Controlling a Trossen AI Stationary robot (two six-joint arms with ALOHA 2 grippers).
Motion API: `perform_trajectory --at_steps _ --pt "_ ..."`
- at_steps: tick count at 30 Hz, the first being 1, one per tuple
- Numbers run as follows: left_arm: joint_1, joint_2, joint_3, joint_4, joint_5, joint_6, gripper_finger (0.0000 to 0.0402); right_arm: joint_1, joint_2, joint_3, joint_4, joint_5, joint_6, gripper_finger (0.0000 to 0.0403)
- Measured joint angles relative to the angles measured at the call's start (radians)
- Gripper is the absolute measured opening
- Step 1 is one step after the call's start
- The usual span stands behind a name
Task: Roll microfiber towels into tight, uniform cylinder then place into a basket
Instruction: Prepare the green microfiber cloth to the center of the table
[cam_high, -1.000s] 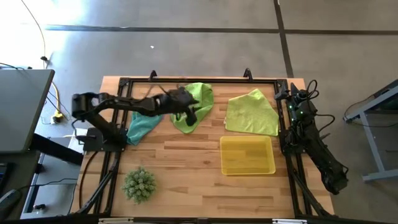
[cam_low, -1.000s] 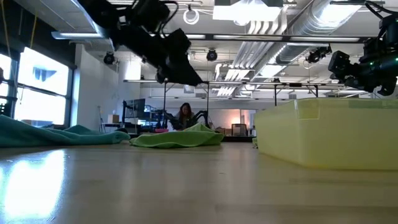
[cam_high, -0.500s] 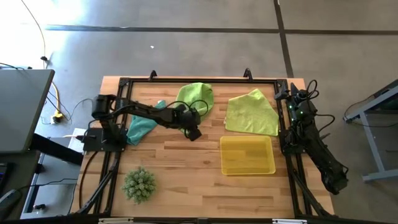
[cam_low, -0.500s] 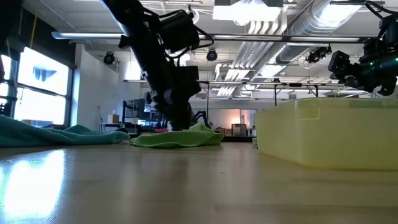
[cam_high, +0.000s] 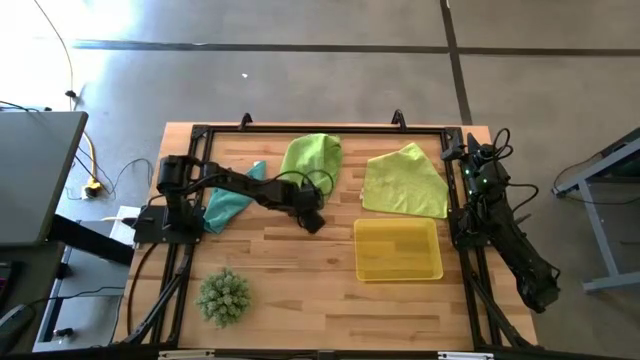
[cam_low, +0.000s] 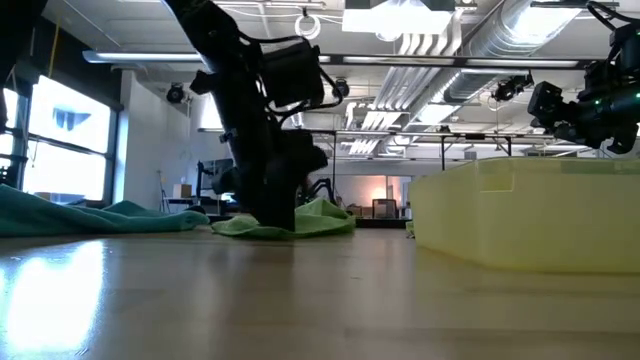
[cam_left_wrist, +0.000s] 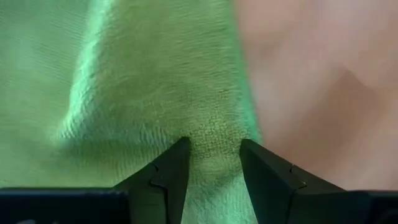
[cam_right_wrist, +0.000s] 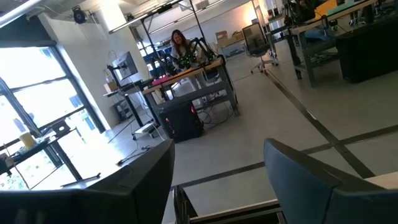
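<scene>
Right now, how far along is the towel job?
Done: nothing. The basket holds no towel, and none is rolled. In hand: the left gripper is open, down at the near edge of the bright green towel, fingers straddling the cloth, not closed on it. Left: the teal towel and pale yellow-green towel lie loose. The right gripper is parked off the table's right edge, open.

Left gripper (cam_high: 312, 221) down at the near edge of the bright green towel (cam_high: 312, 160), jaw state hard to tell from above. Teal towel (cam_high: 229, 203) bunched by the left arm base. Pale yellow-green towel (cam_high: 405, 181) spread just behind the basket (cam_high: 398, 250). Spiky green ball (cam_high: 223, 296) near front-left. Right arm parked at the table's right edge.
</scene>
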Motion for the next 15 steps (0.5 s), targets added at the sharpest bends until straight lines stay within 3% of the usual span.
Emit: perform_trajectory --at_steps 4,7,15 --pt "-0.061 -0.003 0.000 0.003 0.185 -0.004 0.0135 0.000 0.000 0.000 0.000 0.000 0.005 0.0238" --pt "-0.113 -0.002 -0.001 0.002 0.266 -0.003 0.0135 0.000 0.000 0.000 0.000 0.000 0.002 0.0238" --pt "-0.177 -0.036 0.010 -0.032 0.271 0.161 0.0135 0.000 0.000 0.000 0.000 0.000 0.001 0.0238"
